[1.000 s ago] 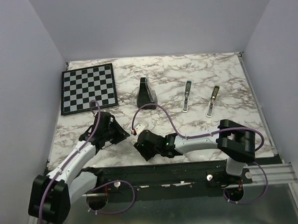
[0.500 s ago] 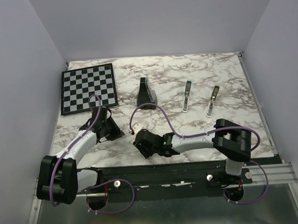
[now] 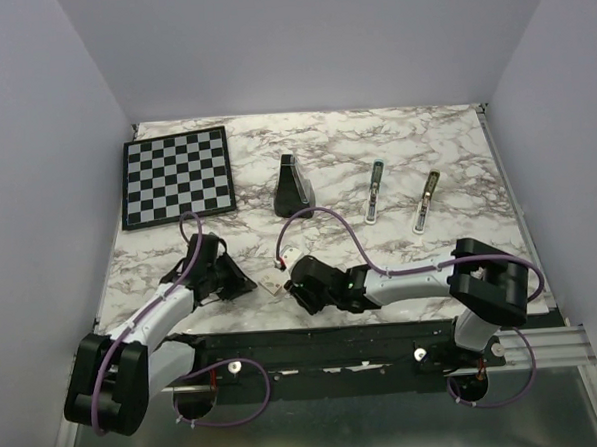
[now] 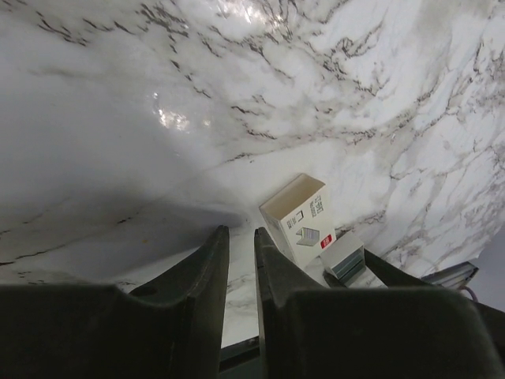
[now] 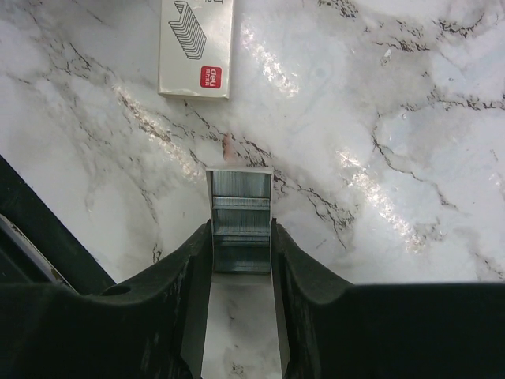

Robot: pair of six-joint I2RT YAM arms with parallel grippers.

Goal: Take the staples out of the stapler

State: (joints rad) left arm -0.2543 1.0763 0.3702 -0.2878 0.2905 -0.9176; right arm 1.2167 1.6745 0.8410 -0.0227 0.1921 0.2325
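Observation:
The stapler (image 3: 375, 191), a slim blue-grey bar with a darker end, lies far back on the marble, away from both grippers; no staples show in it. My right gripper (image 5: 241, 230) is shut on a small white tray (image 5: 241, 197) filled with silver ridged staple strips, low over the table near the front edge (image 3: 300, 283). The tray's white box sleeve (image 5: 196, 47) lies just ahead of it, between the grippers (image 3: 272, 282). My left gripper (image 4: 241, 234) is nearly closed to a thin slit and empty, left of the sleeve (image 4: 300, 217), seen from above (image 3: 244, 282).
A black wedge (image 3: 295, 187) stands mid-table. A second slim bar, olive-gold (image 3: 428, 202), lies right of the stapler. A chessboard (image 3: 176, 176) sits at the back left. The black front rail (image 3: 315, 338) runs just in front of both grippers.
My right gripper has moved right with the staple tray, leaving the white sleeve on the table between the grippers. My left gripper has come down and slightly toward the front edge.

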